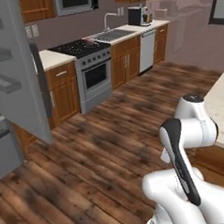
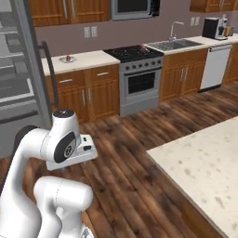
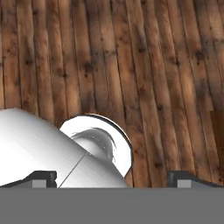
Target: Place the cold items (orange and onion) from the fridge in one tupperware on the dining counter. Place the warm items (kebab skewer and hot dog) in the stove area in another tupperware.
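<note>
Hand view alone shows the end effector (image 3: 112, 179) spread above floorboards (image 3: 144, 65).

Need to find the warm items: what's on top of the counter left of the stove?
A small plate with something red on it sits on the counter near the open fridge door. Too small to identify. Nothing else is visible there.

It was a home kitchen: a stove (image 2: 135, 79) with black burners stood between wooden cabinets (image 2: 88, 95), a sink (image 2: 173, 44) and dishwasher (image 2: 215, 66) lay to its right, a microwave (image 2: 132, 8) hung above, and an open fridge (image 1: 11, 87) stood at the left over plank flooring (image 3: 131, 65).
</note>
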